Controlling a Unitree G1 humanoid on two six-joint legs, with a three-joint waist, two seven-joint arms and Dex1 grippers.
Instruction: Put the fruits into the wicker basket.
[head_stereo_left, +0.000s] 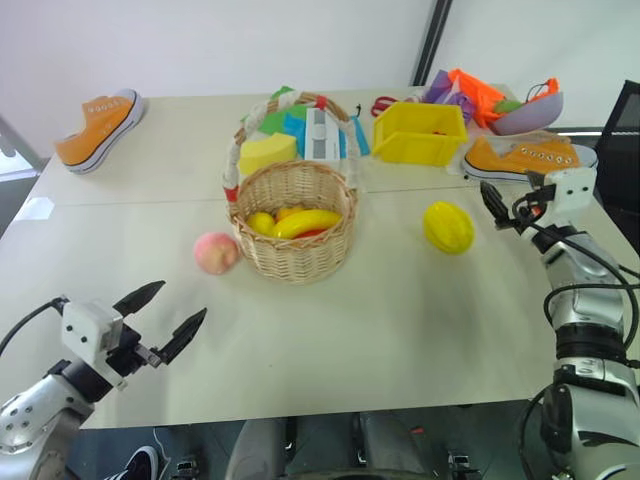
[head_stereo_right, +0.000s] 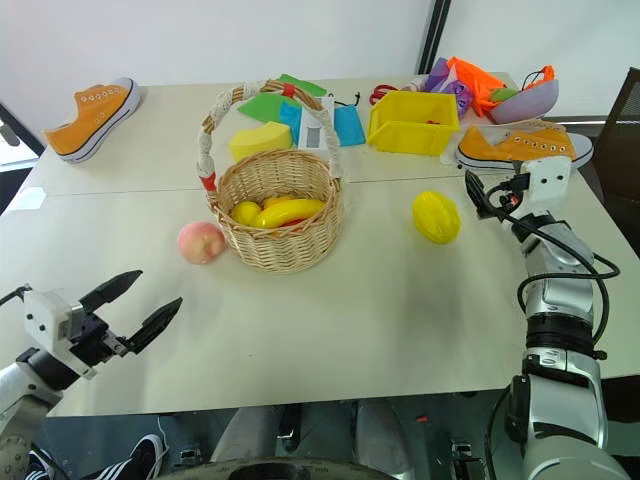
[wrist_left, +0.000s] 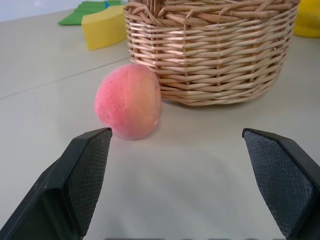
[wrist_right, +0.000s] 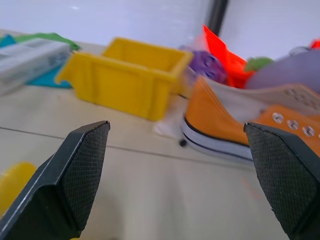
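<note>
While the banana (head_stereo_left: 308, 222) already lies in the wicker basket (head_stereo_left: 296, 248), two fruits remain on the table (head_stereo_left: 400, 310): peach (head_stereo_left: 216, 252) just beside the basket's left, ribbed yellow fruit (head_stereo_left: 448, 227) to its right. Left gripper (head_stereo_left: 165, 315) and right gripper (head_stereo_left: 496, 208): both spread wide, empty.

Bare table lies before the peach (head_stereo_left: 216, 252); the wicker basket (head_stereo_left: 296, 218) crowds beside it.
</note>
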